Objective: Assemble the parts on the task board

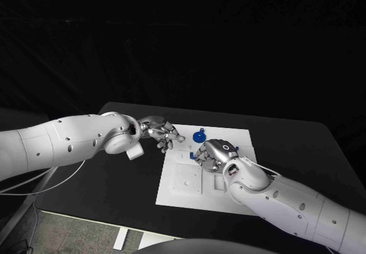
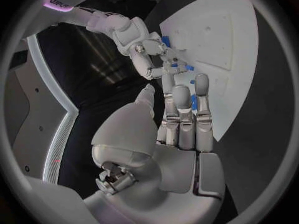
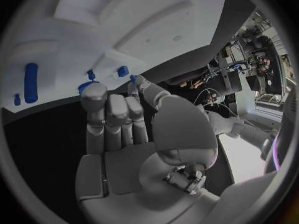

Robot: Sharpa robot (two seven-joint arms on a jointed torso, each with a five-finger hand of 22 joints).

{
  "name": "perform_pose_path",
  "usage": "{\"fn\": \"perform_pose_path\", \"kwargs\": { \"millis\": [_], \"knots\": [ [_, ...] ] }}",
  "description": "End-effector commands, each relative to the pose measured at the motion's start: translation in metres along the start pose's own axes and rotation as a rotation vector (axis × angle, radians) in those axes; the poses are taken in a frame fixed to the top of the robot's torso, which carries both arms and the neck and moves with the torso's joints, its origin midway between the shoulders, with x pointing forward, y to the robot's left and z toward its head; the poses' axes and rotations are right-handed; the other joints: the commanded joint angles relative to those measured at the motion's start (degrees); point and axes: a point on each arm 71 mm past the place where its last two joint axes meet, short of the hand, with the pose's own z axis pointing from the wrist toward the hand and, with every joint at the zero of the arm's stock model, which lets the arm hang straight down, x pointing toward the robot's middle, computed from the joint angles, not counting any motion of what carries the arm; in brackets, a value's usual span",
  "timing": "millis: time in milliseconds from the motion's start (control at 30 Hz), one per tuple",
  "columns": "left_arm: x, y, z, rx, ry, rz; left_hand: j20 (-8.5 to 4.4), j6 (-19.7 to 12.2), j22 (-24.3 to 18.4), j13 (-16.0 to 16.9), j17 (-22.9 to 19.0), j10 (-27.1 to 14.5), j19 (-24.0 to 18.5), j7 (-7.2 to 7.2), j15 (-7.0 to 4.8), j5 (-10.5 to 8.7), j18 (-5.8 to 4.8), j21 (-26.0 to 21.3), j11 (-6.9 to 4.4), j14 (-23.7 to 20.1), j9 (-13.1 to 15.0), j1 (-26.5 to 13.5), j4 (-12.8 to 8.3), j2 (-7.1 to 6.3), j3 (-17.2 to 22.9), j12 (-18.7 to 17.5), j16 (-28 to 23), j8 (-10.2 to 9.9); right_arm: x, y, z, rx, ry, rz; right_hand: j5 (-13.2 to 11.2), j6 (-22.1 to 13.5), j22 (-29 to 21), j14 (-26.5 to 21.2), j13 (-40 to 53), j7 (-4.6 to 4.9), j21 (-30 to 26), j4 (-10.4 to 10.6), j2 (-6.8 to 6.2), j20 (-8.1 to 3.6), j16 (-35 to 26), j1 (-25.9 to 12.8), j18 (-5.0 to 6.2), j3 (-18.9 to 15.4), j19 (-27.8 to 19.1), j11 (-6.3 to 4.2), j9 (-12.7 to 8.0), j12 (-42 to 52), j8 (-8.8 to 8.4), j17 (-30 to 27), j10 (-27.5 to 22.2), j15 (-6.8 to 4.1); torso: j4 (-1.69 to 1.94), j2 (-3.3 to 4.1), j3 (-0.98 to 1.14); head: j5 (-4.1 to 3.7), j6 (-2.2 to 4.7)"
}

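While the left arm reaches in low across the table (image 1: 99, 180), the left hand (image 1: 162, 133) hangs at the board's (image 1: 186, 193) far left corner, fingers loosely curled, nothing seen in them. From the other side the right arm angles up over the board's near right part, and the right hand (image 1: 215, 154) sits knuckles-up over the middle, fingers bent down toward the plate. Whether it grips anything I cannot tell from the head view.

A round blue part (image 1: 199, 137) lies on the board's far edge, between the two hands. A small blue piece (image 1: 191, 156) shows just beside the right hand's fingers.

Seen from the left wrist, the left hand (image 2: 181, 119) has straight, close-set fingers and holds nothing; beyond it the right hand (image 2: 149, 55) bends over blue parts (image 2: 167, 41) on the board (image 2: 218, 40).

Seen from the right wrist, the right hand's (image 3: 118, 124) fingers are closed, most likely on something, and a long blue bar (image 3: 30, 82) lies on the board (image 3: 124, 25).
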Motion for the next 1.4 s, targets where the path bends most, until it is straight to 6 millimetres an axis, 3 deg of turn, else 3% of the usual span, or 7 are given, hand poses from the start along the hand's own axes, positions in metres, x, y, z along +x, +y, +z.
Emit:
{"fn": "perform_pose_path", "kwargs": {
  "millis": [33, 333, 500, 533, 733, 967, 1400],
  "knots": [
    [-0.001, -0.004, 0.001, 0.038, -0.028, 0.13, 0.03, 1.25, 1.15, -0.11, -0.03, -0.26, -0.12, 0.21, -0.04, 0.14, -0.46, 0.2, -0.18, 0.07, -3.46, 2.29, -0.77, -0.51, 0.09, -0.29, -0.16, -3.3, -0.006, -0.001, -0.002, -0.011, -0.014, 0.038, -0.25, 0.33, 5.08, 0.33, 0.11, 0.03, 0.31, 0.3, 0.06, -0.34, -0.01, 0.35, -0.97, 0.24, 0.4, 0.04, 0.1, -0.25, 0.09, 0.08, 0.34, -0.21, -0.01, 0.01, -0.06, 0.03, 0.12],
    [0.005, -0.019, 0.003, 0.165, -0.106, 0.461, -0.45, 4.01, 1.17, -1.39, -0.01, 0.4, 0.31, 0.09, -0.5, -2.97, -0.63, 0.61, -0.75, 0.74, -4.47, 8.85, -4.55, -4.13, -0.4, -2.02, -0.28, -9.43, -0.026, -0.008, -0.01, -0.002, -0.031, 0.095, -0.26, 0.26, 5.1, 0.28, 0.32, 0.02, 0.45, 0.53, 0.12, -0.44, -0.18, 0.48, -0.94, 0.03, 0.34, 0.01, 0.1, -0.48, 0.11, 0.13, 0.33, -0.29, -0.14, -0.03, -0.05, -0.2, 0.65],
    [0.012, -0.03, 0.005, 0.263, -0.16, 0.599, -0.74, 9.02, 1.14, -2.75, -0.21, 2.49, 0.99, -0.14, -0.76, -3.22, -0.65, 0.88, -0.99, 1.67, -4.43, 10.44, -5.78, -6.81, -1.14, -4.05, -1.14, -15.28, -0.035, -0.011, -0.014, 0.001, -0.037, 0.111, -0.27, 0.23, 5.1, 0.3, 0.43, 0.02, 0.46, 0.62, 0.14, -0.46, -0.21, 0.55, -0.95, -0.06, 0.32, 0.01, 0.1, -0.53, 0.1, 0.17, 0.37, -0.3, -0.13, -0.01, 0.0, -0.67, 0.86],
    [0.014, -0.034, 0.005, 0.291, -0.176, 0.64, -0.78, 10.48, 1.13, -3.34, -0.12, 3.26, 1.19, -0.13, -0.77, -3.15, -0.59, 0.98, -0.97, 2.06, -4.4, 10.57, -5.9, -7.31, -0.94, -5.2, -1.65, -17.83, -0.037, -0.012, -0.015, 0.002, -0.039, 0.114, -0.27, 0.23, 5.1, 0.3, 0.43, 0.02, 0.46, 0.62, 0.14, -0.46, -0.21, 0.55, -0.95, -0.06, 0.32, 0.01, 0.1, -0.53, 0.1, 0.17, 0.37, -0.3, -0.13, -0.02, 0.02, -0.71, 0.97],
    [0.023, -0.045, 0.009, 0.366, -0.232, 0.742, -0.79, 10.15, 1.06, -4.26, -0.03, 4.54, 1.84, 0.06, -0.8, -3.36, -0.35, 1.19, -0.91, 3.19, -4.41, 9.73, -4.63, -8.83, -0.49, -7.51, -2.67, -20.02, -0.041, -0.013, -0.018, 0.004, -0.04, 0.12, -0.27, 0.22, 5.1, 0.32, 0.54, 0.02, 0.46, 0.73, 0.12, -0.48, -0.22, 0.64, -0.97, -0.14, 0.3, 0.0, 0.1, -0.62, 0.11, 0.26, 0.39, -0.32, -0.08, 0.05, 0.01, -0.97, 1.3],
    [0.031, -0.053, 0.015, 0.388, -0.259, 0.798, -0.56, 9.65, 1.05, -4.18, 0.62, 5.43, 2.3, 0.38, -0.56, -7.24, -0.07, 0.92, -0.55, 3.98, -4.41, 8.6, 0.71, -11.44, 2.04, -8.98, -3.77, -21.52, -0.043, -0.011, -0.02, -0.001, -0.041, 0.124, -0.27, 0.22, 5.1, 0.32, 0.54, 0.02, 0.46, 0.73, 0.12, -0.48, -0.22, 0.64, -0.97, -0.14, 0.3, 0.0, 0.1, -0.62, 0.11, 0.26, 0.39, -0.32, -0.05, 0.04, -0.01, -1.3, 1.48],
    [0.047, -0.056, 0.026, 0.343, -0.174, 0.867, -0.46, 11.83, 1.11, -3.62, 1.39, 5.0, 2.13, 0.36, -0.44, -7.06, -0.07, 0.93, -0.42, 3.9, -4.41, 8.38, 1.5, -10.01, 1.36, -9.22, -4.16, -23.26, -0.045, -0.008, -0.02, -0.009, -0.047, 0.129, -0.27, 0.18, 5.08, 0.34, 0.81, 0.03, 0.41, 1.04, 0.02, -0.53, -0.41, 0.86, -0.99, -0.1, 0.26, -0.01, 0.09, -0.86, 0.1, 0.36, 0.44, -0.35, 0.03, 0.05, -0.09, -1.43, 1.5]
  ]
}}
